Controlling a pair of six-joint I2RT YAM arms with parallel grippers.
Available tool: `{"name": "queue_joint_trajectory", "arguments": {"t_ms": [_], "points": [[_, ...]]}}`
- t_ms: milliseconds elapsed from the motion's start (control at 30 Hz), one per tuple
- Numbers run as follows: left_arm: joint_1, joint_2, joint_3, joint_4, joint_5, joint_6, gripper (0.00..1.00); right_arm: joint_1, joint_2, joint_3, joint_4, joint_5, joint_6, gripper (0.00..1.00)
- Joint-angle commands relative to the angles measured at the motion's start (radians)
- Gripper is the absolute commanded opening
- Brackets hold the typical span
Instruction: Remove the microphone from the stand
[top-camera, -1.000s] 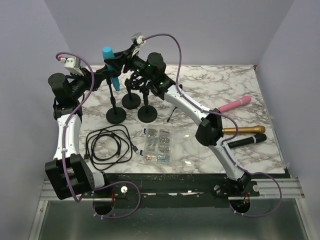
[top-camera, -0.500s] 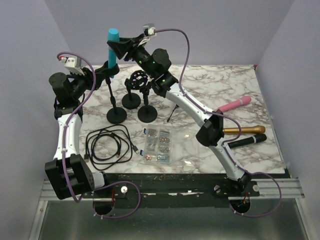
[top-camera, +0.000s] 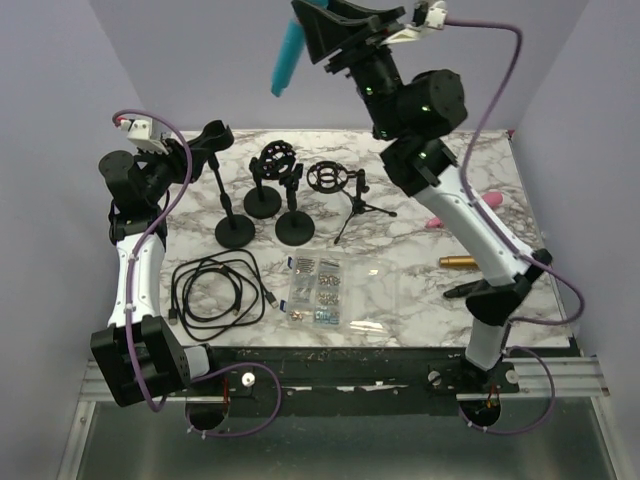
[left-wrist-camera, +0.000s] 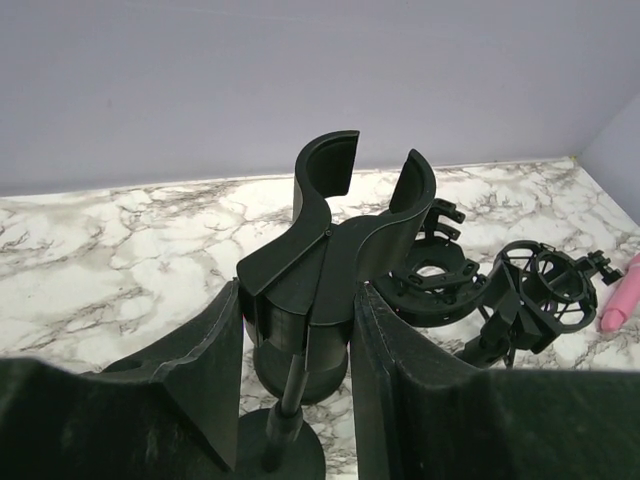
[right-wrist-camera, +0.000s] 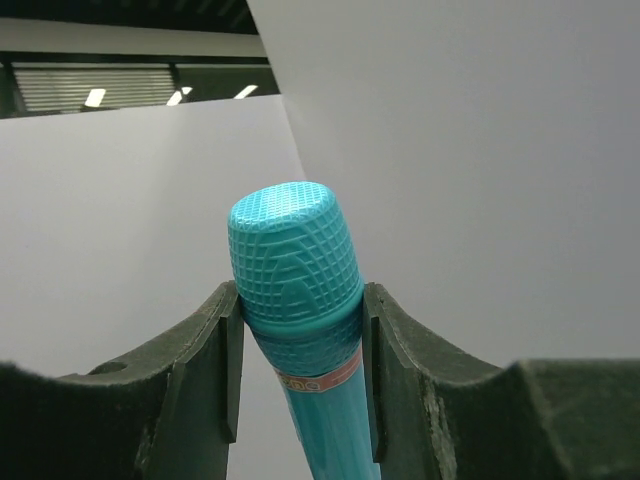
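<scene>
Right pincer (right-wrist-camera: 300, 340) is clamped on the turquoise microphone (right-wrist-camera: 295, 262), high at the overhead frame's top edge, well above the table (top-camera: 410, 285). Left pincer (left-wrist-camera: 298, 370) squeezes the stand (left-wrist-camera: 318, 235); its cradle gapes upward, with other stands (top-camera: 296, 205) crowding its right.

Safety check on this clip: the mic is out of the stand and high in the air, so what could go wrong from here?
1. The right gripper pinches the mic just below its head, far above the table; a slip could drop it onto the marble or the shock mounts.
2. The left gripper clamps the stand under its empty clip; a jerky release might tip it.
</scene>
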Motion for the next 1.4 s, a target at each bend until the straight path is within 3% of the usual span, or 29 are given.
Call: {"name": "queue_joint_trajectory", "arguments": {"t_ms": [0, 167, 233, 300, 533, 767, 933, 1100, 1233, 1367], "points": [[0.012, 0.009, 0.037, -0.092, 0.002, -0.019, 0.31, 0.002, -0.163, -0.270, -0.111, 0.125, -0.103, 0.00], [0.032, -0.005, 0.034, -0.066, 0.038, -0.086, 0.62, 0.002, -0.399, -0.601, -0.210, 0.294, -0.148, 0.00], [0.032, -0.014, 0.040, -0.077, 0.036, -0.099, 0.83, 0.001, -0.484, -0.719, -0.263, 0.386, -0.152, 0.01], [0.031, -0.016, 0.063, -0.109, 0.034, -0.109, 0.98, -0.001, -0.564, -0.814, -0.349, 0.454, -0.134, 0.00], [0.032, -0.059, 0.088, -0.121, 0.077, -0.186, 0.99, -0.007, -0.856, -1.076, -0.677, 0.679, -0.002, 0.00], [0.034, -0.125, 0.140, -0.305, -0.064, -0.206, 0.98, -0.050, -0.989, -1.260, -1.010, 0.921, 0.324, 0.01], [0.033, -0.186, 0.226, -0.455, -0.155, -0.259, 0.98, -0.276, -0.926, -1.294, -0.981, 0.731, 0.367, 0.01], [0.030, -0.261, 0.329, -0.398, -0.165, -0.364, 0.98, -0.527, -0.781, -1.279, -0.892, 0.410, 0.433, 0.01], [0.018, -0.267, 0.364, -0.366, -0.096, -0.327, 0.98, -0.783, -0.675, -1.290, -0.821, 0.097, 0.534, 0.01], [-0.022, -0.270, 0.292, -0.364, -0.139, -0.241, 0.97, -0.940, -0.575, -1.297, -0.780, -0.047, 0.643, 0.00]]}}
